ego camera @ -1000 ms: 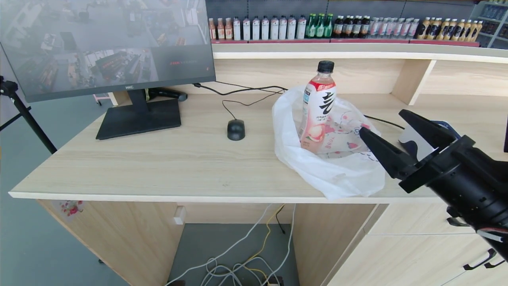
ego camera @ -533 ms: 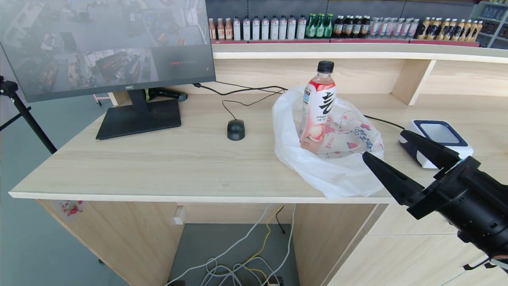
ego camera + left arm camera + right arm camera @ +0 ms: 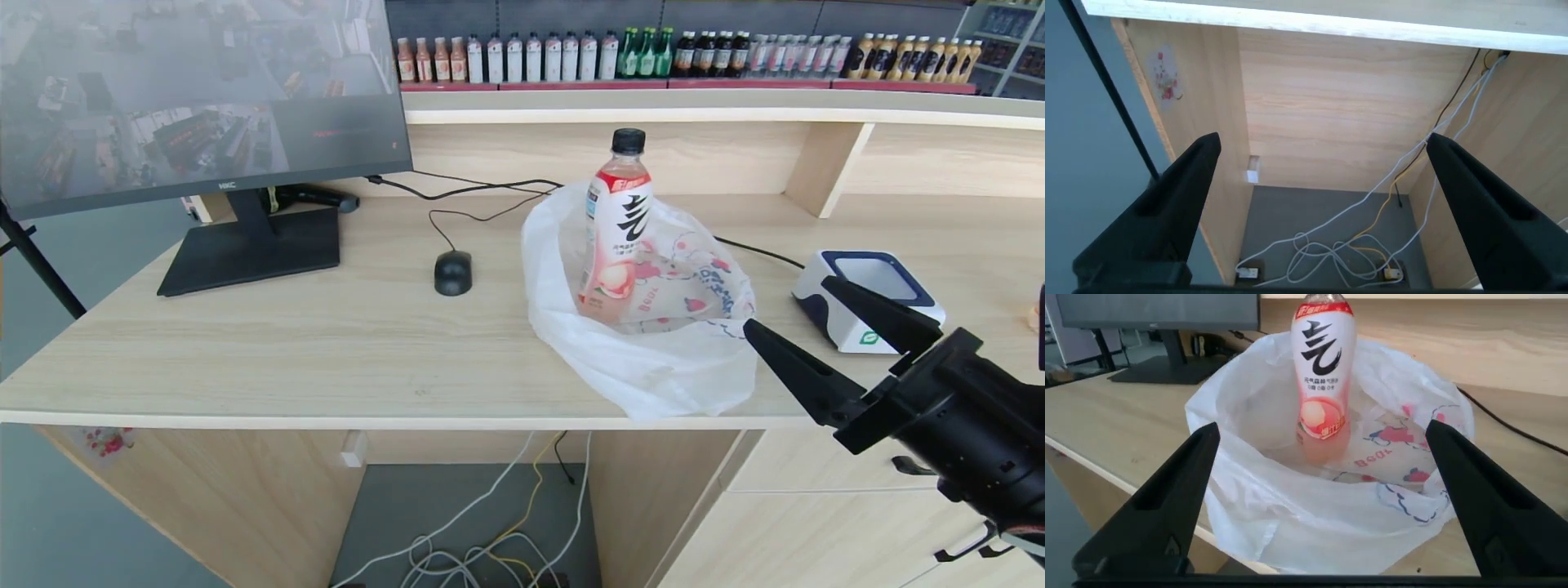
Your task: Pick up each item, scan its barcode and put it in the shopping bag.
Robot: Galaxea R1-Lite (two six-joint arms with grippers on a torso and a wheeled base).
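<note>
Shopping bag [image 3: 653, 367], crinkled white plastic with pink and blue print, sits open on the desk [image 3: 286, 343] at frame centre. Upright inside stands a bottle [image 3: 614, 237] with a peach-pink label and black cap. Right tool [image 3: 785, 303], lower right, gapes wide and empty; left tool [image 3: 1323, 139] is spread wide too.

The monitor [image 3: 196, 90] is getting chopped by the top and left edges. The base of the bottle [image 3: 616, 220] is sitting behind the cloudy plastic of the shopping bag [image 3: 653, 376], and its cap is running off the top in the right wrist view. The right gripper [image 3: 785, 303] is covering part of the scanner [image 3: 878, 273] with its far finger. Some pinkish thing [image 3: 1037, 314] is getting clipped at the right edge, can't tell what. The far shelf bottles [image 3: 694, 53] are looking too tiny to identify.
</note>
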